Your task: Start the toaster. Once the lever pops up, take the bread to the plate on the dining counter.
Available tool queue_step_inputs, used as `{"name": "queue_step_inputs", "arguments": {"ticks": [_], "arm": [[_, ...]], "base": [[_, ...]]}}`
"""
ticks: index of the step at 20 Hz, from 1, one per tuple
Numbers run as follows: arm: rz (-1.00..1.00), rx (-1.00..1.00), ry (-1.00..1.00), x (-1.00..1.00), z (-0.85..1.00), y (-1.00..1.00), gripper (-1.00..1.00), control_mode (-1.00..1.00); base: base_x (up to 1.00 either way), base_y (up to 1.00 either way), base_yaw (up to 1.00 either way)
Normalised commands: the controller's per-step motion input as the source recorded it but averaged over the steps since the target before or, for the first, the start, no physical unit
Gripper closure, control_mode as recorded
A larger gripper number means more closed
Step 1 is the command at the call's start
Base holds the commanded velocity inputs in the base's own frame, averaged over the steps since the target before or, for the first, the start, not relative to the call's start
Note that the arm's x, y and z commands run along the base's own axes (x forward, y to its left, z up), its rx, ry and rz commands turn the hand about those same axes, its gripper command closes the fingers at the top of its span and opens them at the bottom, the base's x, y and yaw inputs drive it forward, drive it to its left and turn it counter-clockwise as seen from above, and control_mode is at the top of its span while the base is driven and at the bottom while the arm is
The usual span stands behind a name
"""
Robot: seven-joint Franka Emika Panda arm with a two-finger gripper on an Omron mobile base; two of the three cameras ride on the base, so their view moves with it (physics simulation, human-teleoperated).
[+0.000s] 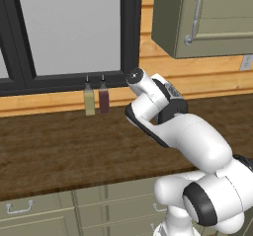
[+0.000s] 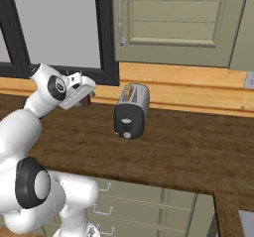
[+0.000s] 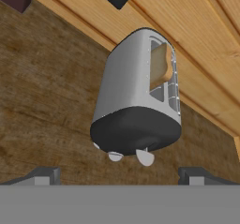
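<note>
The silver-grey toaster (image 2: pixel 131 111) stands on the wood-topped counter near the back wall, its dark end panel with the knob facing me. In the hand view the toaster (image 3: pixel 129 101) sits straight ahead, and the tan bread (image 3: pixel 161 68) sticks up from one of its top slots. One pale lever, a round knob and a small button are on the dark end panel (image 3: pixel 145 157). My gripper (image 3: pixel 119 175) is open, its fingertips (image 3: pixel 44 175) set wide apart, short of the toaster and touching nothing. From the right base view the hand (image 2: pixel 74 89) hovers to the toaster's left above the counter. The plate and the dining counter are out of view.
Two bottles, one yellowish (image 1: pixel 89 99) and one dark red (image 1: pixel 104 97), stand against the wall under the black-framed window (image 1: pixel 69 32). A grey-green wall cabinet (image 2: pixel 178 23) hangs above the toaster. The counter (image 1: pixel 59 146) has grey-green drawers below its front edge.
</note>
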Motion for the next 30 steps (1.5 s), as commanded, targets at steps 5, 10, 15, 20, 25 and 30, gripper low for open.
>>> {"name": "queue_step_inputs", "arguments": {"ticks": [5, 10, 15, 20, 25, 30], "arm": [[0.00, 0.00, 0.00, 0.00, 0.00, 0.00, -1.00, -1.00], [0.00, 0.00, 0.00, 0.00, 0.00, 0.00, -1.00, -1.00], [0.00, 0.00, 0.00, 0.00, 0.00, 0.00, -1.00, -1.00], [0.00, 0.00, 0.00, 0.00, 0.00, 0.00, -1.00, -1.00], [0.00, 0.00, 0.00, 0.00, 0.00, 0.00, -1.00, -1.00], [0.00, 0.18, -0.05, 0.00, 0.00, -0.19, -1.00, -1.00]], "base": [[0.00, 0.00, 0.00], [0.00, 0.00, 0.00], [0.00, 0.00, 0.00], [0.00, 0.00, 0.00], [0.00, 0.00, 0.00], [0.00, 0.00, 0.00]]}}
